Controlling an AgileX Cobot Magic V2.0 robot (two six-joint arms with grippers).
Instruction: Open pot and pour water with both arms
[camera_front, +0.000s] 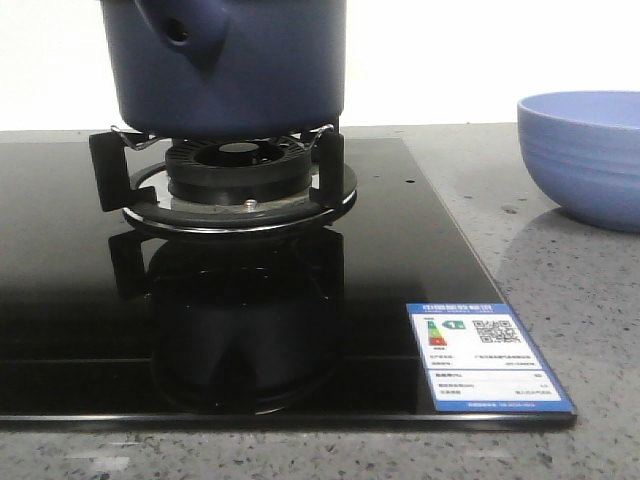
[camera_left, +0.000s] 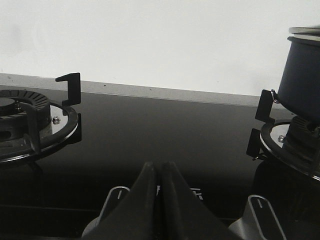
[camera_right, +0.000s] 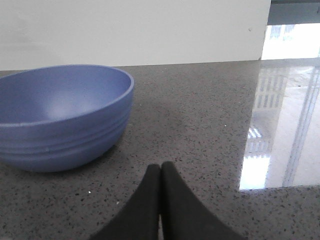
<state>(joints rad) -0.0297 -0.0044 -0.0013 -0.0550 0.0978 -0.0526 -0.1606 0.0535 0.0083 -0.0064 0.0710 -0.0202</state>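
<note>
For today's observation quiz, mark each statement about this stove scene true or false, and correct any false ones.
1. The pot sits on a gas burner. True.
2. The left gripper is wide open. False: its fingers are closed together.
3. The blue bowl stands on the glass hob. False: it stands on the speckled countertop.
4. The right gripper holds nothing. True.
5. An energy label is stuck on the hob's corner. True.
</note>
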